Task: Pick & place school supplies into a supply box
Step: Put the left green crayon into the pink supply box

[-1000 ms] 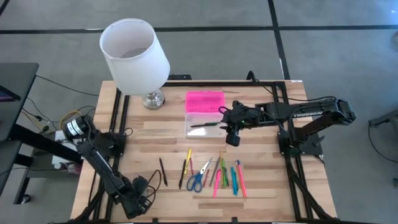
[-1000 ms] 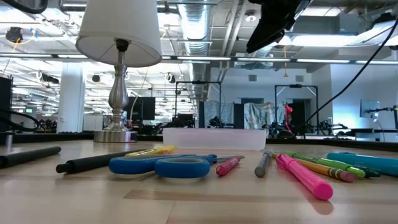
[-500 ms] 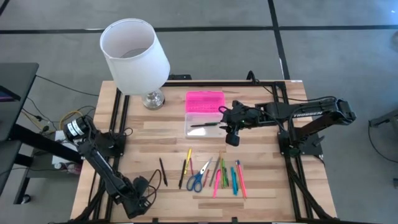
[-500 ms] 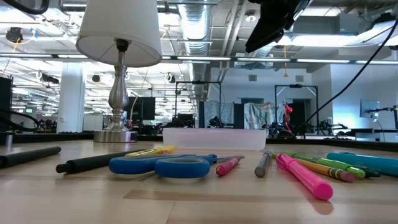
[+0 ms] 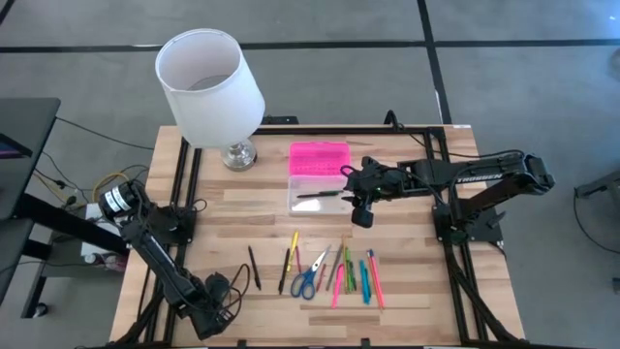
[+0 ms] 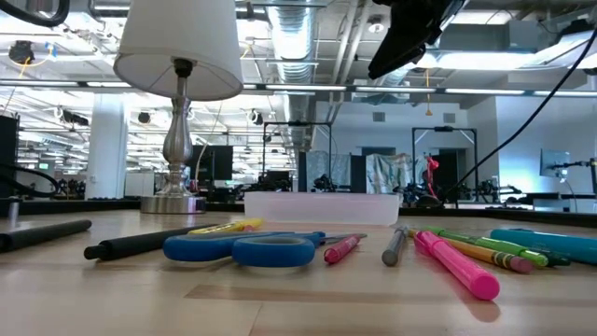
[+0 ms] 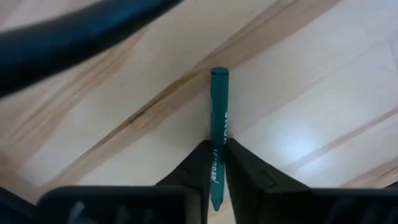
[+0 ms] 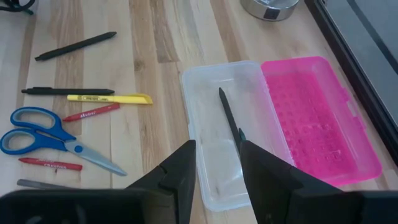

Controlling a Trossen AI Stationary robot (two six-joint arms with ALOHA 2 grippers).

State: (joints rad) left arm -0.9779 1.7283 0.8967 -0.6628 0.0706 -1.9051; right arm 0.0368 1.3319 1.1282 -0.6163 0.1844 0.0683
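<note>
1. The tabletop (image 5: 407,301) is unchanged from a second ago, with pens, crayons and scissors (image 5: 306,280) lying in a row.
2. The supply box (image 5: 316,191) lies open with one black pen (image 8: 229,117) inside; the right gripper (image 5: 359,214) hovers above it, fingers part open.
3. The left gripper (image 7: 216,171) at the near edge has just been closed on a green crayon (image 7: 217,112), so one more supply seems ready for lifting.

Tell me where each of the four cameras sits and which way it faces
High: overhead, straight down on table, both arms.
Low: table height, level past scissors; an arm overhead.
Left wrist: left end effector shut on green crayon.
Right wrist: open right end effector above supply box.
Shared: high and right wrist both show the black pen in the box.
</note>
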